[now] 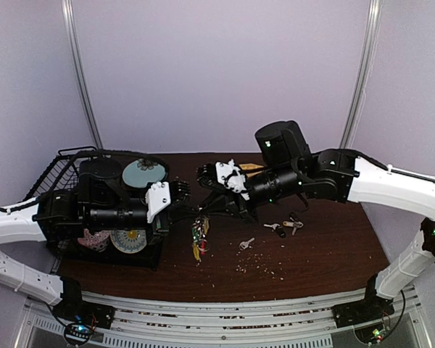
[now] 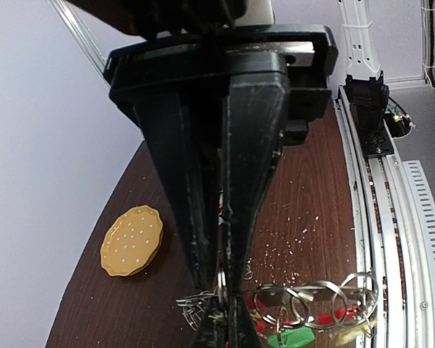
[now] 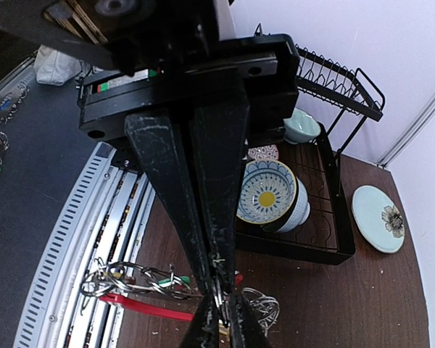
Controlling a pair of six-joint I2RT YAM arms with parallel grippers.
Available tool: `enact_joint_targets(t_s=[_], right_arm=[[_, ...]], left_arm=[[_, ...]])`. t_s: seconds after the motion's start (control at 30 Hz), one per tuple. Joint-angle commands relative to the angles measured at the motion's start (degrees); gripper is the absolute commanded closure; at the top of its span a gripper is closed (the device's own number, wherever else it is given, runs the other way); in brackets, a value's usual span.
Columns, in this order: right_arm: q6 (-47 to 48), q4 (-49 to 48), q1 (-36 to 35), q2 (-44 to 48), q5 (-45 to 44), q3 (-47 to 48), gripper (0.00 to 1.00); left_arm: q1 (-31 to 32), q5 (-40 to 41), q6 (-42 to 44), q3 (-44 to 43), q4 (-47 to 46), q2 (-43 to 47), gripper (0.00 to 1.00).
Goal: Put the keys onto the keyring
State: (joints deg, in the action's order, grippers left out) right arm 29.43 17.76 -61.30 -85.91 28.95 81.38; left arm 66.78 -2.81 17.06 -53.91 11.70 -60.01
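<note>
Left gripper (image 2: 225,297) clamped on keyring (image 2: 308,304), right gripper (image 3: 219,296) pinching its silver loop, loose keys (image 1: 288,226) visible only from above

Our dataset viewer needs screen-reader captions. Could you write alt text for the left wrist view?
The left gripper is shut on the keyring, a chain of silver rings with a red section and a green tag trailing right. Beneath is a brown table with pale crumbs and a yellow disc at left.
</note>
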Motion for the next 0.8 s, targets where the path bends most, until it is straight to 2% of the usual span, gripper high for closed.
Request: enact_joint_targets(t_s=[0.0,0.03,0.2,0.27,0.33,0.43,0.53,0.77], right_arm=[[0.2,1.2,-0.5,0.5,-0.2,2.0,0.97],[0.4,1.7,-0.7,0.2,0.0,2.4,1.00],[-3.3,1.3,-0.5,0.3,-0.1,3.2,1.00],[-7.0,-3.2,0.4,1.9,1.8,0.7,1.00],[-12.4,-10.6,1.4,3.7,5.3,-3.3,1.00],[-19.4,-21.6,1.5,5.3,8.1,-8.2,1.00],[-24.5,-27.8,1.5,5.2,9.7,-10.4,1.00],[-28.1,-31.5,1.5,4.7,10.9,-12.1,1.00]], left_arm=[[-0.2,-1.5,0.5,-2.3,-2.4,0.2,1.00],[-0.2,-1.6,0.5,-2.3,-2.4,0.1,1.00],[-0.2,-0.1,-1.0,-0.9,-3.7,1.2,1.00],[-0.2,1.8,-2.0,1.8,-6.2,2.9,0.89],[-0.2,2.8,-2.6,4.3,-8.0,4.4,0.83],[-0.2,3.1,-3.8,6.2,-9.8,4.2,0.85],[-0.2,2.9,-5.0,6.3,-11.6,3.0,0.86],[-0.2,2.8,-4.5,7.6,-17.0,3.1,0.80]])
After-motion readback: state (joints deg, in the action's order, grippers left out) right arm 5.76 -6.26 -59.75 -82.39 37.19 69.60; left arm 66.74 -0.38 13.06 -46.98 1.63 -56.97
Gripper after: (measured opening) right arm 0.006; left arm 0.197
